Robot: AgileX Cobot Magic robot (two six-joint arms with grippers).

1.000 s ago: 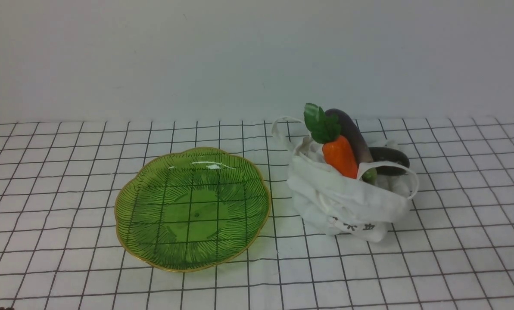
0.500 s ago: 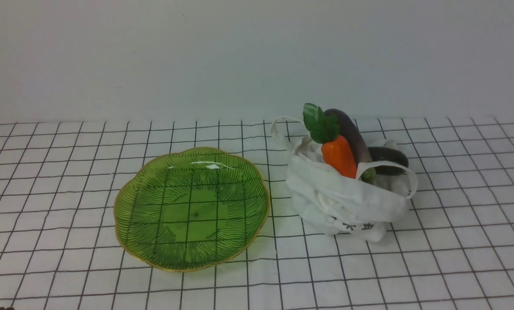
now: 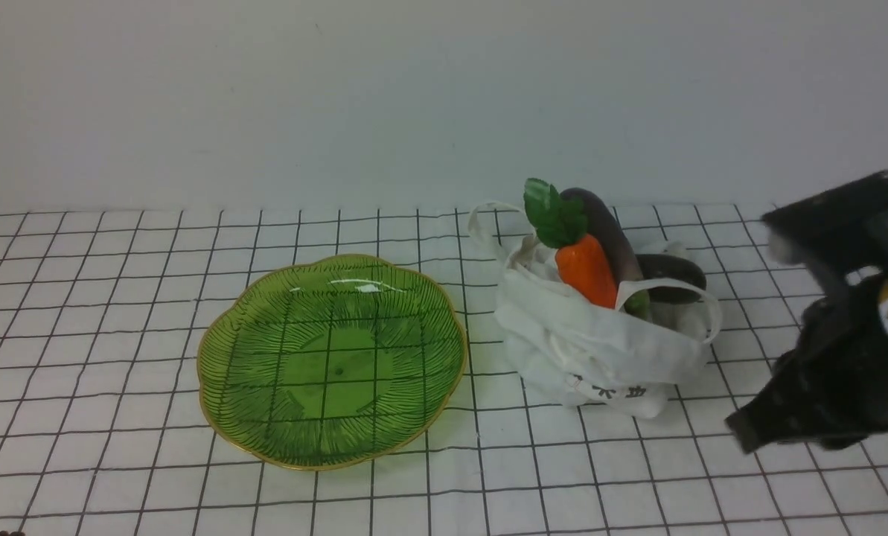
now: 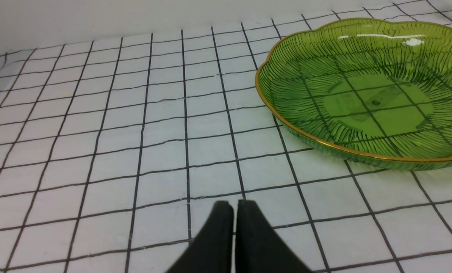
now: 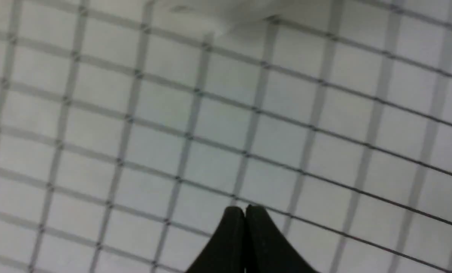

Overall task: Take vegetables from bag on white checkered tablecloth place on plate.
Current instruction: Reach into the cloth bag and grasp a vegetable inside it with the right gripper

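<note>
Black right gripper (image 5: 244,210), jaws pressed together, hangs low over the tablecloth (image 3: 79,298) right of the bag (image 3: 600,350), apparently not touching it. Carrot (image 3: 585,272), eggplant (image 3: 607,223) and dark green piece (image 3: 671,277) poke from the bag. Left gripper (image 4: 235,206), jaws together too, is near the plate (image 3: 332,365).

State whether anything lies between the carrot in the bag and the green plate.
Nothing visible on the tablecloth between bag and plate; the carrot only has to clear the bag's own rim.
</note>
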